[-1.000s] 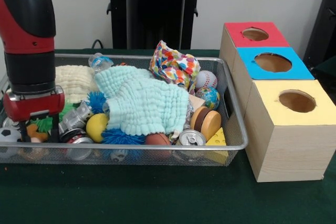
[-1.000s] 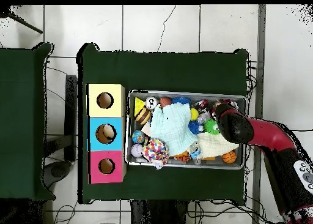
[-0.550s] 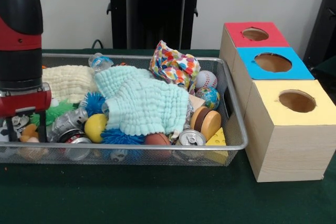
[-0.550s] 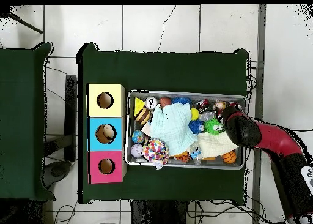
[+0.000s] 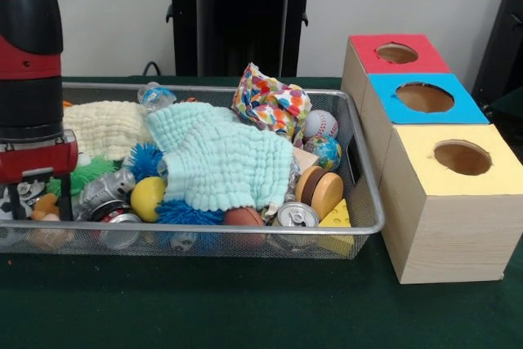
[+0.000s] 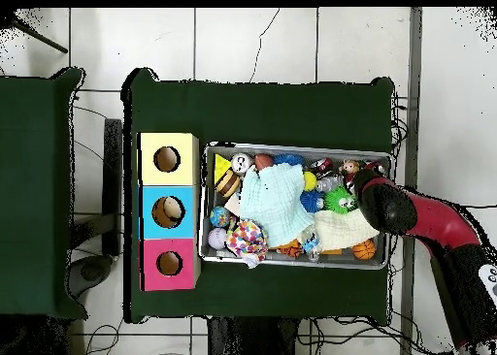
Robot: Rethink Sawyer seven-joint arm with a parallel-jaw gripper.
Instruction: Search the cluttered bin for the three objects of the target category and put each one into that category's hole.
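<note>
Since the task names no category, I judge from the three lidded boxes [image 5: 441,161] beside the wire bin [image 5: 359,226] that balls are a likely target: the baseball [image 5: 320,123] and the globe-printed ball [image 5: 326,151] lie touching at the bin's end nearest the boxes, just beside the mint cloth [image 5: 221,161], and a yellow ball [image 5: 148,199] sits near the front wall. I expect them to be light and firm but apt to roll, so I'd pinch each across its widest part from above. The gripper [image 5: 37,198] hangs low over the opposite end of the bin, among the small toys; its jaws stand wide open and hold nothing.
</note>
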